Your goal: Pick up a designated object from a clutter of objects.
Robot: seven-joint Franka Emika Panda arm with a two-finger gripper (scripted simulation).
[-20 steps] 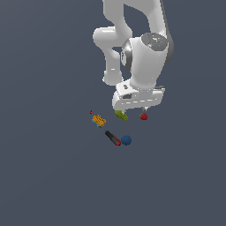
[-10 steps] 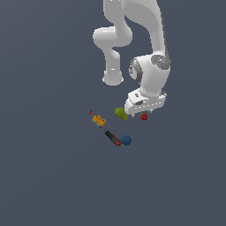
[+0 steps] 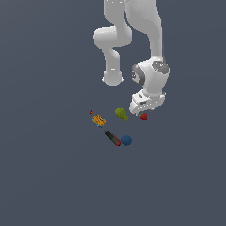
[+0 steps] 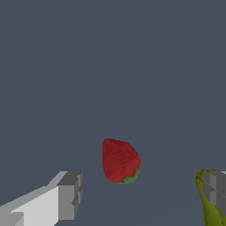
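The red strawberry [image 3: 143, 116] lies on the dark floor, in full view just below my hand in the exterior view. In the wrist view the strawberry [image 4: 120, 161] shows whole, red with a green tip, between my two grey fingertips [image 4: 69, 195]. My gripper [image 4: 141, 194] is open and low around it, not touching it. The green pear [image 3: 121, 113] lies close on the exterior view's left of the strawberry; in the wrist view the pear [image 4: 209, 203] sits right behind one finger.
A blue ball [image 3: 126, 140], a black red-tipped stick [image 3: 112, 137], an orange-yellow block [image 3: 99, 120] and a tiny red speck [image 3: 91, 112] lie on the floor to the exterior view's left of and below the hand.
The arm has lowered and the hand has come down over the strawberry, which still shows uncovered in the exterior view. The objects have not moved.
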